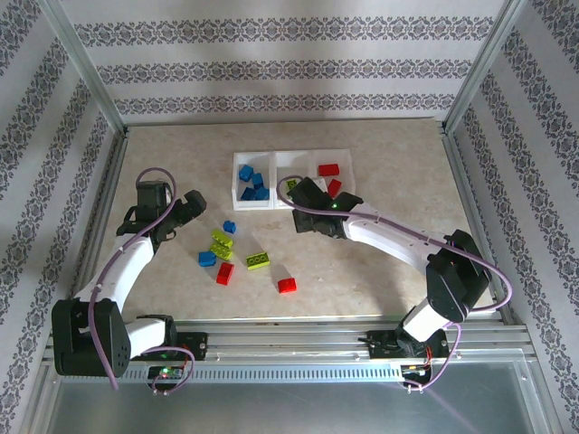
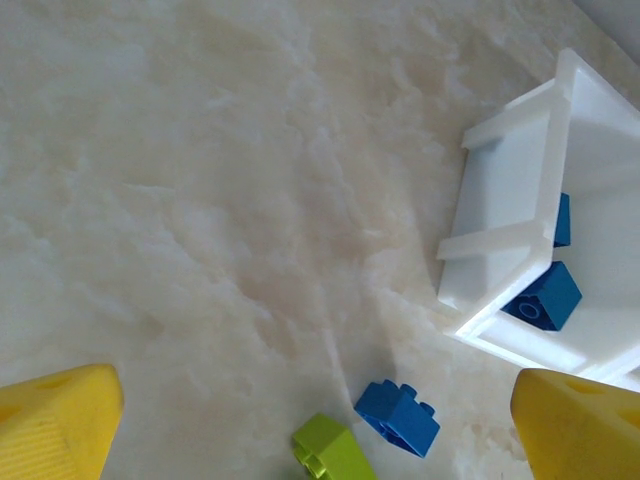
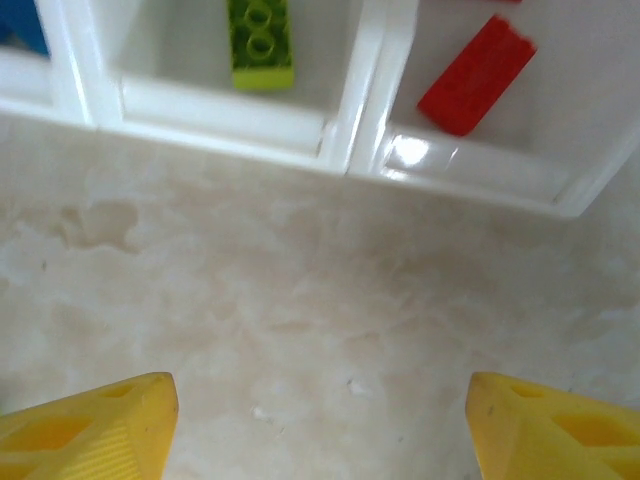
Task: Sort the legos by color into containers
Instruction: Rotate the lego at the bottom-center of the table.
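Three white containers stand in a row at the back: the left one (image 1: 237, 185) holds blue legos (image 1: 252, 181), the middle one (image 3: 230, 100) a lime lego (image 3: 260, 40), the right one (image 1: 347, 167) red legos (image 1: 328, 170). Loose legos lie on the table: blue (image 1: 229, 227), lime (image 1: 222, 240), red (image 1: 287, 285) and others. My left gripper (image 1: 192, 210) hangs open left of the pile, over bare table, holding nothing. My right gripper (image 1: 303, 194) is open and empty at the middle container's near wall, over bare table.
Metal frame posts (image 1: 99, 99) and patterned walls close in the table on three sides. Open tabletop (image 1: 398, 181) lies right of the containers and along the far left. The right arm's forearm (image 1: 389, 237) stretches diagonally over the right half.
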You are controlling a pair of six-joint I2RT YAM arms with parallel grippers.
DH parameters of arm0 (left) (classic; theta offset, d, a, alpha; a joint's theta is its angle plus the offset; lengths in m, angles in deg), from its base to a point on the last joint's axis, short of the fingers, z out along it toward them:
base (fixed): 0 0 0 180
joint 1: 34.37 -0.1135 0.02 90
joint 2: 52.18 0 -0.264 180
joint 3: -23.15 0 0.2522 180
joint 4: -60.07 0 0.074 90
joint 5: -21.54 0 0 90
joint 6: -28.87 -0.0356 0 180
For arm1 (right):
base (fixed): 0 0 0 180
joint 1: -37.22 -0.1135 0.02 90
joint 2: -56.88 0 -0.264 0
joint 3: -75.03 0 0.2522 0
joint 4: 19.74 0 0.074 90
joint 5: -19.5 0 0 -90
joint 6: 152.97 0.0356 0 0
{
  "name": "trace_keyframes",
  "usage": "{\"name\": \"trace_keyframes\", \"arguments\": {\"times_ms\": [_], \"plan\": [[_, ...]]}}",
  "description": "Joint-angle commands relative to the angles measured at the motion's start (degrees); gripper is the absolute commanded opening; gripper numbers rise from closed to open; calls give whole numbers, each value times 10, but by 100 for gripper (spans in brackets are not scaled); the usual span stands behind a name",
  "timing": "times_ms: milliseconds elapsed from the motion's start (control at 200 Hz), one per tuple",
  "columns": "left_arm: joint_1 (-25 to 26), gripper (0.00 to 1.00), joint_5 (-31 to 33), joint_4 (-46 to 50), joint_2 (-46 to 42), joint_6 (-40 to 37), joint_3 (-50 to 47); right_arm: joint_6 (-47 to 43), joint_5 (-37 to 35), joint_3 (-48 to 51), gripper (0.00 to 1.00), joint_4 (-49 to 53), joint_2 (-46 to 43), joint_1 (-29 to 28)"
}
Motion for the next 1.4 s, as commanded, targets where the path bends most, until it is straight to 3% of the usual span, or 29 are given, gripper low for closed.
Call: {"name": "trace_keyframes", "arguments": {"times_ms": [0,170,525,1049,1394], "plan": [[-9,100,-17,0,-22,-10,-8,46,32,16,75,38,-15,-32],[-9,100,-6,16,-36,-13,-10,48,72,47,75,38,-17,-92],[-9,100,-5,29,-36,-4,-11,-67,91,102,73,31,-19,-196],[-9,100,1,42,-40,-5,-7,-61,99,112,71,-12,67,-203],[-9,100,8,55,-43,-9,-11,-56,75,55,61,-19,136,-154]]}}
